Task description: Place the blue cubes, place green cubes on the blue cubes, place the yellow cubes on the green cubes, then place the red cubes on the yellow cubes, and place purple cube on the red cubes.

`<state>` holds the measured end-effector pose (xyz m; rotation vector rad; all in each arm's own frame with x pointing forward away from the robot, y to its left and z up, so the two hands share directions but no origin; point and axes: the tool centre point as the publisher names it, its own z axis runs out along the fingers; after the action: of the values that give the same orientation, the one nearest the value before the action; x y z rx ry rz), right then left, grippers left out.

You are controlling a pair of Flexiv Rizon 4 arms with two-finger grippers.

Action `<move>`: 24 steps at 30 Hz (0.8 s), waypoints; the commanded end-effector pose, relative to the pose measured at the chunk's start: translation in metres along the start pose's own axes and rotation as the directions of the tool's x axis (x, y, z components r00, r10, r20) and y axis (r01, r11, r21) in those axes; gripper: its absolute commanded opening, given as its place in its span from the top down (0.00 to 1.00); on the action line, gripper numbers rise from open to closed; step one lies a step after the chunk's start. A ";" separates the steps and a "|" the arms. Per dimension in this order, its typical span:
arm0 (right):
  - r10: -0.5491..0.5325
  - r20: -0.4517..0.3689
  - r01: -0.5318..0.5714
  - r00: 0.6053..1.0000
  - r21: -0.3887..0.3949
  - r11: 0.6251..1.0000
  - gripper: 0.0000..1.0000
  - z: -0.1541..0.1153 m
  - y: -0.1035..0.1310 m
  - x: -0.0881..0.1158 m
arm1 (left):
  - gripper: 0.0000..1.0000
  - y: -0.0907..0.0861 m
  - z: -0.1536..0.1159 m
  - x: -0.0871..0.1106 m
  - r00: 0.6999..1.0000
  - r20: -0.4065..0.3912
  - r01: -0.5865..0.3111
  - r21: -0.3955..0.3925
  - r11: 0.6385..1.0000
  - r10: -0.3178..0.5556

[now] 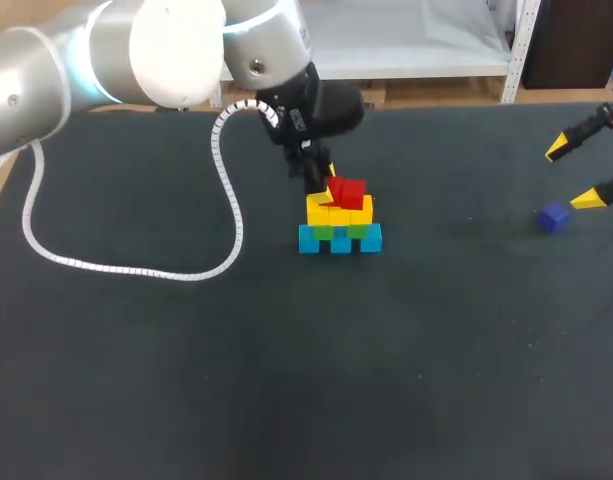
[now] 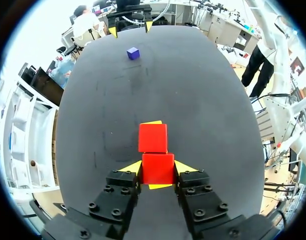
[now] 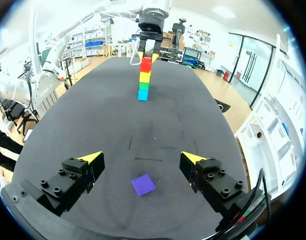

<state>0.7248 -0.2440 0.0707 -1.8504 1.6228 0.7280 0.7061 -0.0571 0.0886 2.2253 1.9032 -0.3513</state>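
A cube stack stands mid-table: blue cubes [image 1: 339, 240] at the bottom, green cubes [image 1: 346, 231] on them, then yellow cubes [image 1: 338, 212]. On top lie two red cubes [image 1: 346, 190]. My left gripper [image 1: 321, 180] is shut on the nearer red cube [image 2: 157, 168], its yellow tips against both sides; the second red cube [image 2: 153, 137] sits just ahead, touching it. A purple cube [image 1: 553, 217] lies alone at the right. My right gripper [image 1: 572, 174] hovers open next to it; in its wrist view the purple cube [image 3: 143, 184] lies between and below the open right gripper [image 3: 143, 159], untouched.
A white coiled cable [image 1: 126, 265] from my left arm loops over the table's left part. From the right wrist the stack [image 3: 144, 77] stands far ahead with the left gripper [image 3: 148, 52] at its top.
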 end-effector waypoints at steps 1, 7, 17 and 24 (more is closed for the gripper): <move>-0.001 0.001 0.001 1.000 0.000 1.000 0.00 0.000 0.000 0.000 | 1.00 0.002 0.001 0.000 1.000 -0.001 0.002 0.006 1.000 -0.002; -0.001 0.001 0.001 1.000 0.000 1.000 0.00 0.000 0.000 0.000 | 1.00 0.002 0.003 0.000 1.000 0.000 0.002 0.010 1.000 -0.002; -0.001 0.001 0.001 1.000 0.000 1.000 0.00 0.000 0.000 0.000 | 0.91 0.004 0.003 0.001 1.000 0.000 0.004 0.012 1.000 -0.004; -0.001 0.001 0.001 1.000 0.000 1.000 0.00 0.000 0.000 0.000 | 0.74 0.005 0.004 0.002 1.000 0.002 0.009 0.020 1.000 -0.009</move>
<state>0.7248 -0.2440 0.0707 -1.8504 1.6227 0.7280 0.7065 -0.0558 0.0847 2.2203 1.9153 -0.3683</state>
